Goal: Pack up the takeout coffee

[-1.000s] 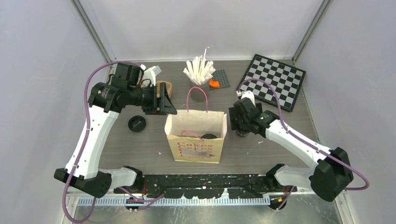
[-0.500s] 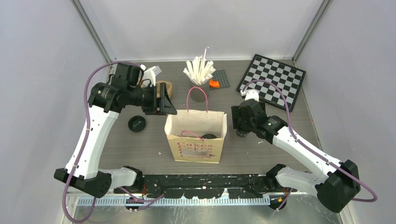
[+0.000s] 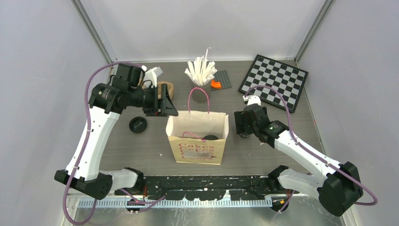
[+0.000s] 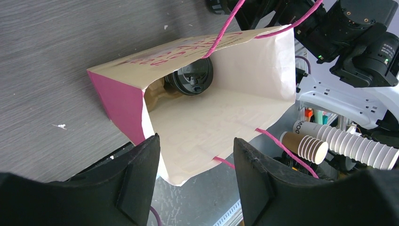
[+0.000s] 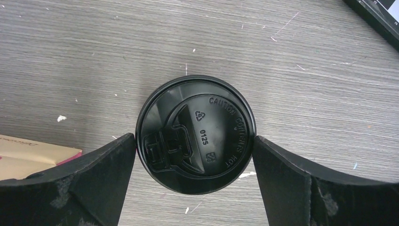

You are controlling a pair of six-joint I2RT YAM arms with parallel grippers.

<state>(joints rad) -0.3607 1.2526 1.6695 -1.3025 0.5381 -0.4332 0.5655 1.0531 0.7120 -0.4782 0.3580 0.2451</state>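
A tan paper bag point(image 3: 197, 151) with pink handles stands open at the table's middle. One coffee cup with a black lid point(image 3: 211, 137) stands inside it, also seen in the left wrist view point(image 4: 190, 76) in the bag point(image 4: 226, 113). A second cup point(image 5: 195, 134) stands on the table just right of the bag. My right gripper point(image 3: 242, 126) is over it, and in its wrist view the open gripper point(image 5: 194, 141) has a finger close against each side of the lid. My left gripper point(image 3: 167, 106) is open and empty above the bag's far left corner point(image 4: 196, 146).
A black round lid point(image 3: 138, 125) lies left of the bag. A tan pulp tray point(image 3: 165, 89) sits behind the left gripper. At the back are a grey cup of white sticks point(image 3: 201, 73), a dark plate with an orange piece point(image 3: 216, 84) and a checkerboard point(image 3: 275, 81).
My right arm's elbow and base link have swung right and nearer while its gripper stayed over the cup right of the bag. The left arm and bag have not moved.
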